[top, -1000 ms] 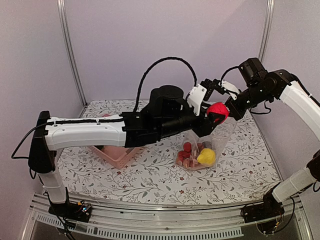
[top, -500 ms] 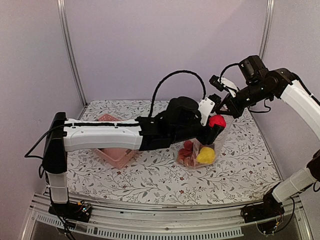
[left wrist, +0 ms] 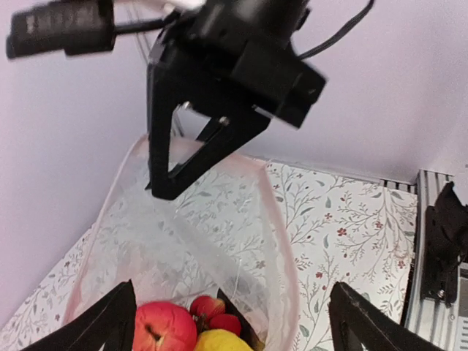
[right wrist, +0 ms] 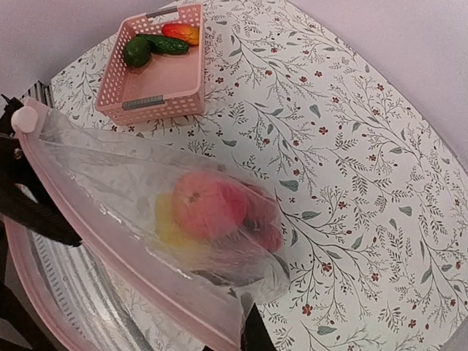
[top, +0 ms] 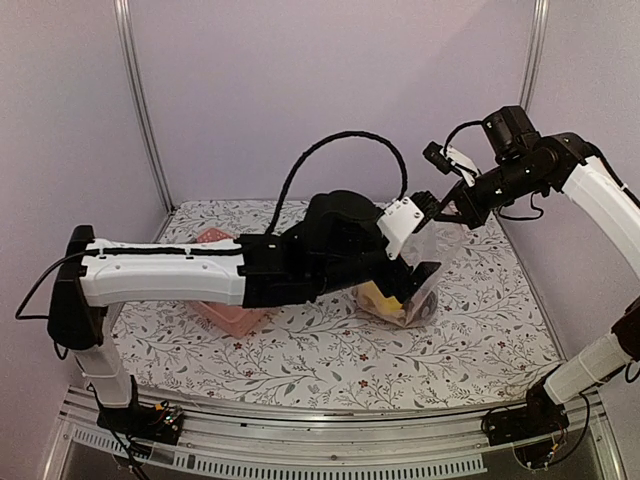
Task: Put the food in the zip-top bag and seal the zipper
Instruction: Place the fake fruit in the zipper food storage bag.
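The clear zip-top bag [top: 440,240] hangs with its mouth open and its bottom on the table. My right gripper [top: 447,208] is shut on the bag's upper edge, seen from below in the left wrist view [left wrist: 164,186]. The pinkish zipper [left wrist: 281,241] runs round the mouth and shows as a pink strip [right wrist: 131,270] in the right wrist view. Food lies in the bag: a red round fruit [left wrist: 164,329], red balls [left wrist: 216,311] and a yellow piece [left wrist: 219,342]. My left gripper [left wrist: 234,329] stands open at the mouth, one finger inside the bag and one outside, holding nothing.
A pink latticed basket [right wrist: 164,88] sits at the table's left, holding green pieces [right wrist: 150,47] and a red-orange piece [right wrist: 181,31]. In the top view the left arm covers most of the basket [top: 240,318]. Purple walls and metal posts ring the flowered tabletop.
The left gripper lowered the red fruit into the bag mouth, opened and let it go. The fruit now lies inside with the rest. The right gripper kept hold of the bag.
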`<state>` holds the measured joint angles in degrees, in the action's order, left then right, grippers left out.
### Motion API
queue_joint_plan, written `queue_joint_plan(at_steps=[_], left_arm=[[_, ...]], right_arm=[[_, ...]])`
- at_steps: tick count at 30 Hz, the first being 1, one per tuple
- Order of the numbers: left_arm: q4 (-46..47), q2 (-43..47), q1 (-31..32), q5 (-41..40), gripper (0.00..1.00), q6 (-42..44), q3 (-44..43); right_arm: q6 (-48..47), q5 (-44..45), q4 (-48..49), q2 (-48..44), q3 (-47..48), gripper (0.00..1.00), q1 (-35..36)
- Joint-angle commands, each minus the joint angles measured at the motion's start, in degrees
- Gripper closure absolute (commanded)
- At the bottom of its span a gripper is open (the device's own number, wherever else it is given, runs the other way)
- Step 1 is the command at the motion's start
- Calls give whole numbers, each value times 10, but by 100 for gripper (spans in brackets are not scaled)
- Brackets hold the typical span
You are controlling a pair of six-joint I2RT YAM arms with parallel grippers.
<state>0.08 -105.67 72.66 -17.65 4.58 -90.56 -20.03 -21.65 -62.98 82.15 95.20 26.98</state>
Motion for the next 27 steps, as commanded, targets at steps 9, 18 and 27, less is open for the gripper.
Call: queue_joint_plan(at_steps=[9, 18, 27], left_arm=[[-144, 71, 7, 107, 21, 154, 22], [156, 81, 10, 52, 10, -16, 97], [327, 118, 12, 48, 9, -3, 130]], right_arm=[[-5, -69, 2, -3, -10, 100, 2], [5, -74, 16, 8, -28, 100, 5], [11, -45, 12, 25, 3, 100, 3]])
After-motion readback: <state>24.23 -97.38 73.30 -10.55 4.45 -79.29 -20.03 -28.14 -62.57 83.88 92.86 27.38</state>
